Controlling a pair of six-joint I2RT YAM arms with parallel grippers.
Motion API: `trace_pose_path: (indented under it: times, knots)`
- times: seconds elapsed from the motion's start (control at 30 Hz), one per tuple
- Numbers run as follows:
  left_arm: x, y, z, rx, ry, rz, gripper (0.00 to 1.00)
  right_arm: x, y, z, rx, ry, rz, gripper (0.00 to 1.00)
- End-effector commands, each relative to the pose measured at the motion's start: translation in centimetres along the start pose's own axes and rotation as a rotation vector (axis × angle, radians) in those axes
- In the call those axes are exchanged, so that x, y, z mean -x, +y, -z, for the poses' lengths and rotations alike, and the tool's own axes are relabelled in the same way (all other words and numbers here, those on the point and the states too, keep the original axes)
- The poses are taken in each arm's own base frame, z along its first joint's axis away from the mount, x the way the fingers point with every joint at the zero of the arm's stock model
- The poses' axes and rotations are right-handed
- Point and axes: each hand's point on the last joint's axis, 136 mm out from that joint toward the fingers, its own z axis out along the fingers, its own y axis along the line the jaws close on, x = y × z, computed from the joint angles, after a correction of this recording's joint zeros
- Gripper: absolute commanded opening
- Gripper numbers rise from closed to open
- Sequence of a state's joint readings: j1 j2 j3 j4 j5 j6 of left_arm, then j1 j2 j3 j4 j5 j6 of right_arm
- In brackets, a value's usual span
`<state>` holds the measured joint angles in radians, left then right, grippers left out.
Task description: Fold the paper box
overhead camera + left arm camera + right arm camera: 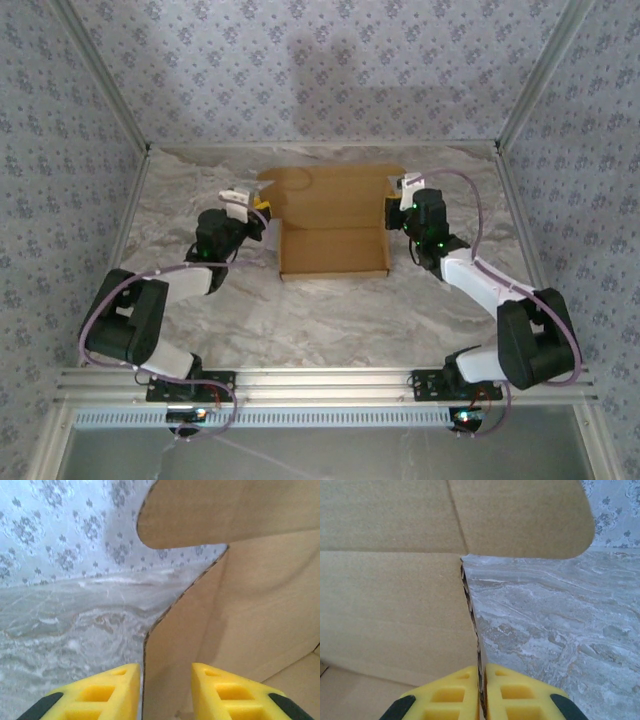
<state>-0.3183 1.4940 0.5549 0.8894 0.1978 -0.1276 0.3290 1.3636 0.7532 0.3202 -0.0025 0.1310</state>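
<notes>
The paper box [333, 235] is sitting on the marbled table [300, 325] toward its far edge, midway between the side edges, with its base flat and its side walls standing. The right gripper [482, 672] is pinching the box's right wall, its yellow fingers [454, 687] pressing tight on the cardboard's raw edge. The left gripper [166, 672] is straddling the left wall with its jaws parted, a gap showing on the inner side. Bare tabletop is lying free in front of the box. Both arms are flanking the box, and a patterned wall [330, 70] is rising just beyond the far edge.
</notes>
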Motion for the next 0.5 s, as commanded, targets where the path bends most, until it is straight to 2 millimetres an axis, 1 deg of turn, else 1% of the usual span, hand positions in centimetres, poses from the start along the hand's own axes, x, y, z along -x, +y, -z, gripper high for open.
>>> trace_pose_path:
  times: [0.0, 0.03, 0.13, 0.2, 0.23, 0.3, 0.37, 0.47]
  knots:
    - [4.4, -2.6, -0.1, -0.144, -0.139, 0.016, 0.33, 2.0, 2.1, -0.7, 0.119, -0.034, 0.008, 0.13]
    - [4.3, -2.7, 0.0, -0.152, -0.139, 0.011, 0.35, 1.7, 2.3, -1.0, 0.134, -0.022, 0.021, 0.15]
    - [3.6, -2.6, 0.2, -0.154, -0.128, -0.031, 0.38, 0.7, 3.0, -1.1, 0.224, -0.029, 0.088, 0.24]
    - [3.1, -2.7, 0.3, -0.182, -0.116, -0.067, 0.41, 0.2, 2.8, -1.0, 0.274, -0.054, 0.119, 0.29]
    - [3.0, -2.6, 0.3, -0.198, -0.109, -0.078, 0.42, 0.2, 2.3, -1.1, 0.287, -0.063, 0.123, 0.32]
    - [3.4, -1.9, 0.4, -0.217, -0.11, -0.08, 0.45, -0.4, 1.5, -1.1, 0.33, -0.055, 0.129, 0.36]
    - [4.2, -1.2, 0.5, -0.23, -0.113, -0.078, 0.47, -0.7, 0.7, -1.1, 0.342, -0.053, 0.149, 0.43]
    - [5.2, -1.0, 0.8, -0.259, -0.095, -0.125, 0.49, -1.0, 0.9, -0.8, 0.391, -0.063, 0.205, 0.53]
